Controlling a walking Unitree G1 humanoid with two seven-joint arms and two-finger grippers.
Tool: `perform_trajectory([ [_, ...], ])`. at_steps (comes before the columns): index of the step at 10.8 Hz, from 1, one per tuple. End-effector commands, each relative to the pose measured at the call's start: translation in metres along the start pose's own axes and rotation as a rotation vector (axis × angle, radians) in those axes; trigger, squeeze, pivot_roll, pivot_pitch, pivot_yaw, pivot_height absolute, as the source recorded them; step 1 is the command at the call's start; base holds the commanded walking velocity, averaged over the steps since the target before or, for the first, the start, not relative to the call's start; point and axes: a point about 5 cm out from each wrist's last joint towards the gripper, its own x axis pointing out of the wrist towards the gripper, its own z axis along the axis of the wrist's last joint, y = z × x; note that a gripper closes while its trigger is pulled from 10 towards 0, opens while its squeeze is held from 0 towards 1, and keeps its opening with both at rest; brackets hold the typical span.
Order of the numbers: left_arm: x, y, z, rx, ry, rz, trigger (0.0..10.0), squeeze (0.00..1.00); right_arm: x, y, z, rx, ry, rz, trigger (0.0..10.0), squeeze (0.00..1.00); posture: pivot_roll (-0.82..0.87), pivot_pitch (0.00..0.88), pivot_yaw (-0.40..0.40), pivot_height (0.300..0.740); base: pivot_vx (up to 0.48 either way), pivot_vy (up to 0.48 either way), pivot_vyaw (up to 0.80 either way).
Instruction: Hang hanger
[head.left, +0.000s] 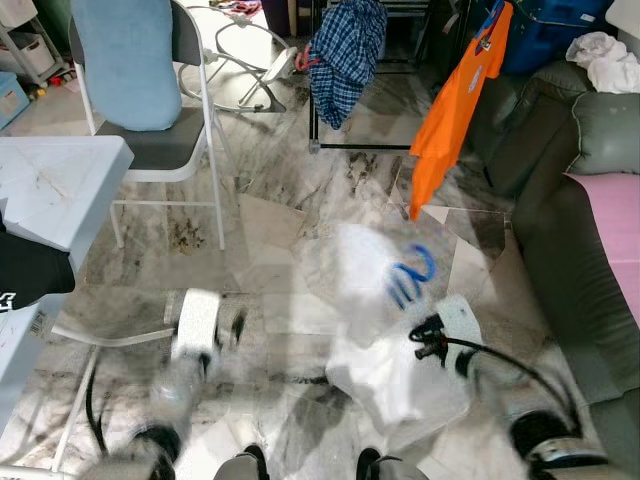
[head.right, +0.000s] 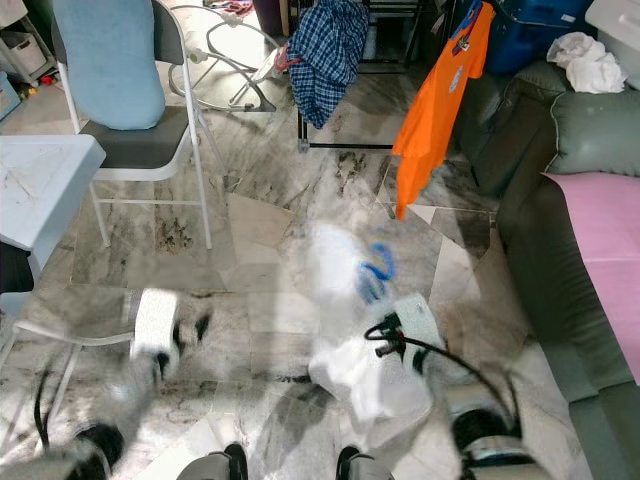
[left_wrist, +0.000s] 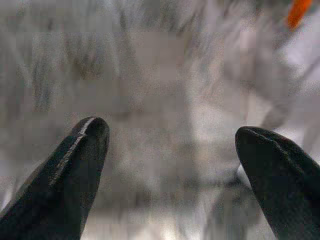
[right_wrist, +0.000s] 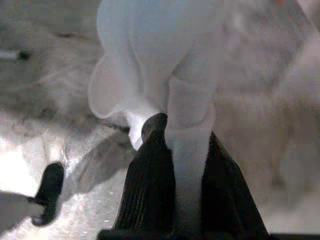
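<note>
The right hand (right_wrist: 175, 150) is clenched on a fold of a white garment (head.left: 400, 375), which hangs blurred at 5 o'clock over the floor (head.left: 270, 230), its blue hanger (head.left: 412, 272) hook poking out on top. The left hand (left_wrist: 170, 150), at 8 o'clock, is spread and carries nothing. The cloth looks light, limp and slippery; the stiff hook seems the surer hold. The rack (head.left: 360, 145) stands at 12 o'clock.

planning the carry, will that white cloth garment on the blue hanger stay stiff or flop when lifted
Likely floppy: the white cloth garment droops in soft folds from the right gripper, whose jaws pinch a bunched strip. Probably light, since that small pinch holds it up. The blue hanger seems rigid.
</note>
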Motion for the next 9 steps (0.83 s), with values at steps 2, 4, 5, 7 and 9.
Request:
perform_trajectory([
  [2,-0.010,-0.005,-0.029,-0.005,0.144,0.041,10.0,1.00,0.002,0.008,-0.013,0.126,0.025,-0.078,0.0,0.00,-0.06,0.082,-0.024,0.740,0.000,0.000,0.00],
  [4,-0.012,-0.009,-0.035,0.050,0.198,0.050,10.0,1.00,0.005,0.021,-0.013,0.146,-0.010,-0.116,0.0,0.00,-0.07,0.048,-0.031,0.740,0.000,0.000,0.00],
  [5,-0.011,-0.010,-0.034,0.053,0.206,0.042,10.0,0.25,0.006,0.022,-0.014,0.160,-0.011,-0.130,0.0,0.00,-0.08,0.045,-0.030,0.740,0.000,0.000,0.00],
  [7,-0.006,-0.014,-0.026,0.051,0.193,0.026,10.0,0.00,0.007,0.025,-0.011,0.172,-0.041,-0.142,0.0,0.00,-0.08,0.021,-0.018,0.740,0.000,0.000,0.00],
  [9,-0.007,-0.015,-0.029,0.053,0.219,0.023,10.0,0.00,0.005,0.029,-0.022,0.160,-0.006,-0.149,0.0,0.00,-0.09,0.000,-0.014,0.740,0.000,0.000,0.00],
])
